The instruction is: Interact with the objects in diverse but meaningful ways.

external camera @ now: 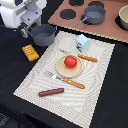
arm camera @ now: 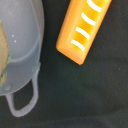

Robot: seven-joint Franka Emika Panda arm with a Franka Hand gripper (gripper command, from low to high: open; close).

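Claw (external camera: 26,31) hangs just beside your grey pot (external camera: 43,35), spread wide open; the ridged yellow-orange block (external camera: 30,52) lies near that pot.

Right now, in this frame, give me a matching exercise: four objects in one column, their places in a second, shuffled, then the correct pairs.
Objects:
1. small red tomato
2. brown sausage
3. ridged yellow-orange block
4. pale blue-white carton

Places:
A. on the black surface, off the mat
B. on the tan round plate
C. standing on the mat, near the stove board
D. lying on the mat's near edge

Pairs: 1-B, 2-D, 3-A, 4-C
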